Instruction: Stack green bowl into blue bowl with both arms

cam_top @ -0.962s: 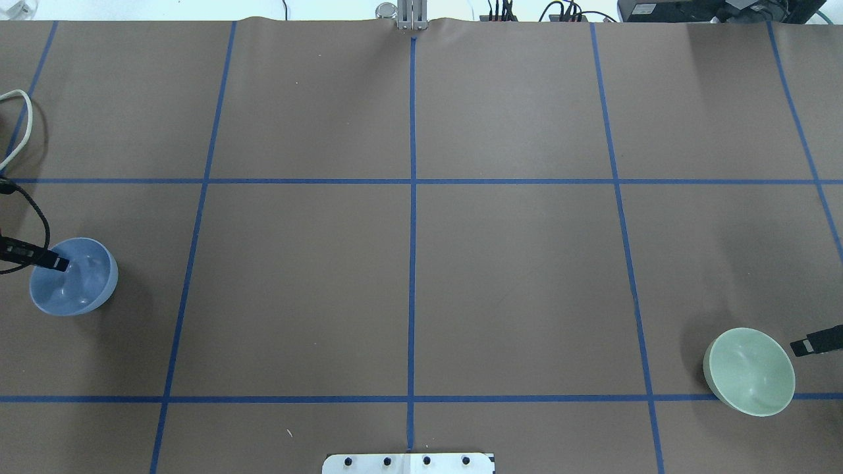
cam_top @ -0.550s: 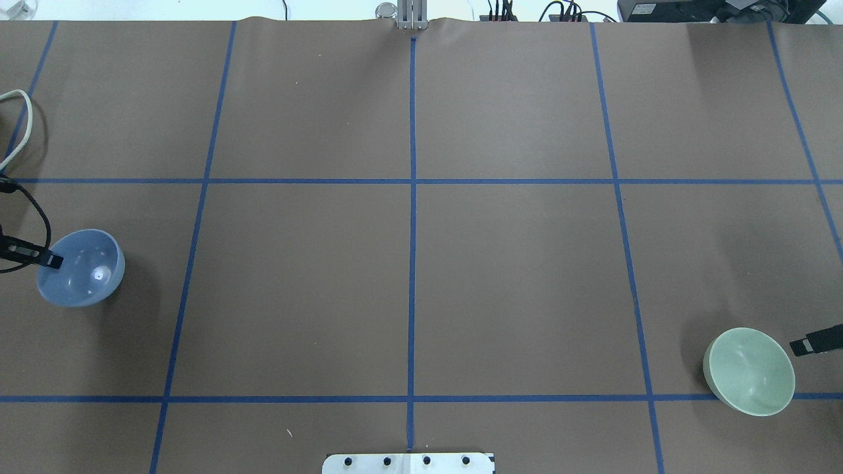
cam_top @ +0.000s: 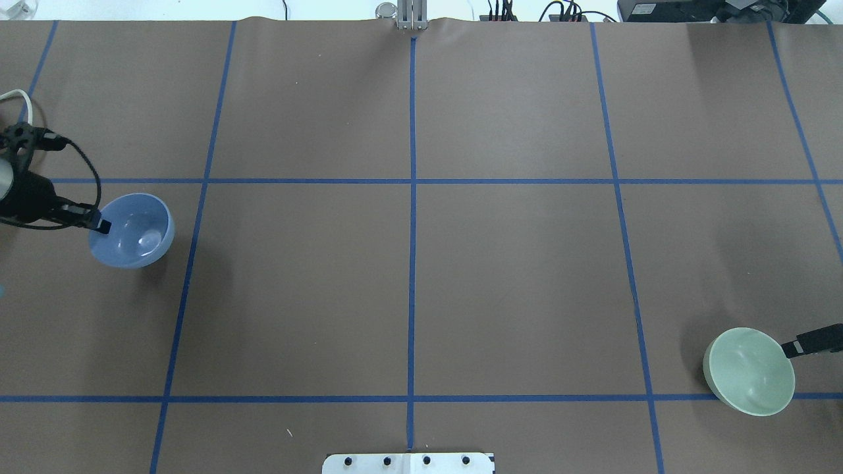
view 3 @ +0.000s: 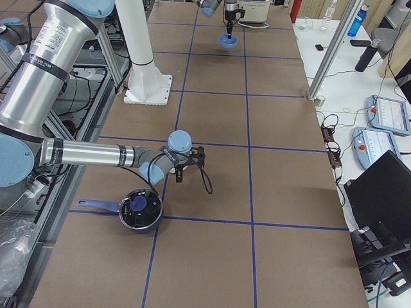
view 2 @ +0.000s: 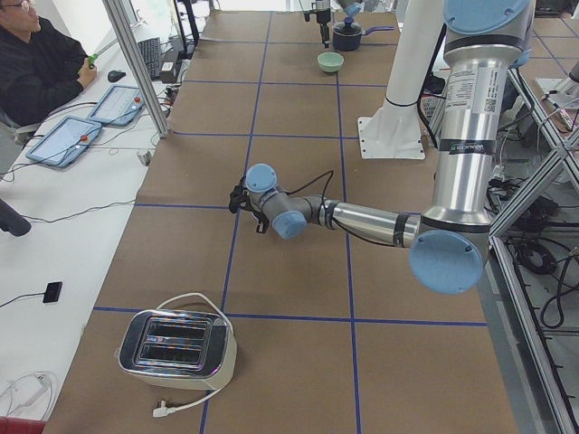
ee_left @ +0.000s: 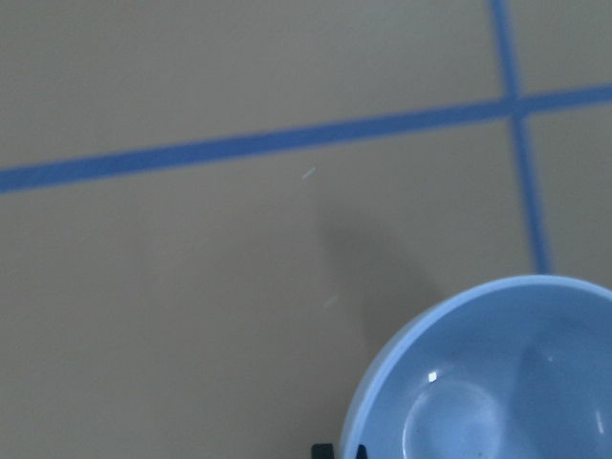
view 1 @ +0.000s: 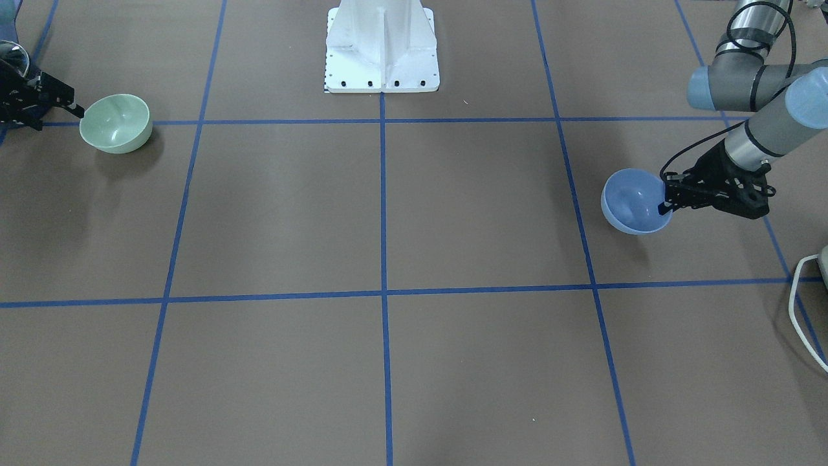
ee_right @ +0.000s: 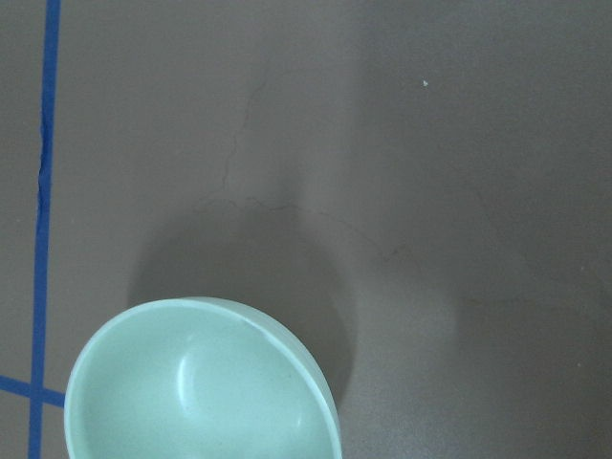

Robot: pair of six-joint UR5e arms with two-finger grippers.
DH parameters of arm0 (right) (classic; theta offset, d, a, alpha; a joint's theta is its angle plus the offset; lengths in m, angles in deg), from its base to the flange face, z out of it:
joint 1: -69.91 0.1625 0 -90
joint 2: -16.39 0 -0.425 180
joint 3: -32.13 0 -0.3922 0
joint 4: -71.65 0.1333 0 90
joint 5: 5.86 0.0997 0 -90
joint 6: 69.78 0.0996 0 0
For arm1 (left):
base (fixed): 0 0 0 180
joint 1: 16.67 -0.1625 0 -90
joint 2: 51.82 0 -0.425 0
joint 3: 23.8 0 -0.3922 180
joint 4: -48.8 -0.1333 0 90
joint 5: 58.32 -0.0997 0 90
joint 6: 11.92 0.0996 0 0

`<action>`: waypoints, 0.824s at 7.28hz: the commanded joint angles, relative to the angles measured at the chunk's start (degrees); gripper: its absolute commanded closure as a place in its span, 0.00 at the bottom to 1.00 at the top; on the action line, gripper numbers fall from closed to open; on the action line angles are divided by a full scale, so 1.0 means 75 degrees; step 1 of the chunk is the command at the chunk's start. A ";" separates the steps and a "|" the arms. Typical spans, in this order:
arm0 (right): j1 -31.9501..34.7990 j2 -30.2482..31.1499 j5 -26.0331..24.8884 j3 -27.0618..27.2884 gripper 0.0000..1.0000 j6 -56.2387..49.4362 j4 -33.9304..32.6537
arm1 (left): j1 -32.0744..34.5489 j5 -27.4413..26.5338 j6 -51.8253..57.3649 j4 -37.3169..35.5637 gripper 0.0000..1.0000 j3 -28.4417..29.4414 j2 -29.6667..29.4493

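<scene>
Nearest the robot, the white metal base plate [cam_top: 408, 463] of its pedestal shows a row of dark bolt heads. Just beyond, far out on the robot's right, the small round pale mint-green glossy bowl [cam_top: 749, 372] sits on the brown paper-covered table [cam_top: 514, 276], its near edge over a line of the blue tape grid [cam_top: 411, 289]. The black right gripper [cam_top: 790, 347] is at its outer rim, one finger lying across the edge; I cannot tell whether the jaws have closed on it. Farther off on the left side, the small round pale periwinkle-blue glossy bowl [cam_top: 132, 230] hangs tilted above the table, its shadow apart from it, with the black left gripper [cam_top: 102, 226] clamped on its rim. The label [view 2: 463, 89] on the left arm is too small to read
</scene>
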State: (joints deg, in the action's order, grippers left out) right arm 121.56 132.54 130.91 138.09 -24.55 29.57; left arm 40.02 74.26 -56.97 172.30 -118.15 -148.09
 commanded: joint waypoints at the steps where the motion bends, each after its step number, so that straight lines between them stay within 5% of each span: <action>1: -0.0323 -0.0077 -0.0329 -0.0124 0.00 0.0028 0.0009 | -0.0360 0.0019 -0.0891 -0.1869 1.00 -0.0788 -0.1197; 5: -0.0652 -0.0300 -0.0565 -0.0359 0.09 0.0051 0.0021 | -0.1452 -0.0556 -0.2373 -0.2728 1.00 -0.0673 -0.2618; 6: -0.0711 -0.0311 -0.0554 -0.0347 0.35 0.0214 0.0044 | -0.1499 -0.0568 -0.2384 -0.2766 1.00 -0.0638 -0.2725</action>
State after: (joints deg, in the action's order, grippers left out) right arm 116.76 130.39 126.75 135.48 -23.92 29.77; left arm 29.51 70.51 -74.24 152.98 -123.15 -166.83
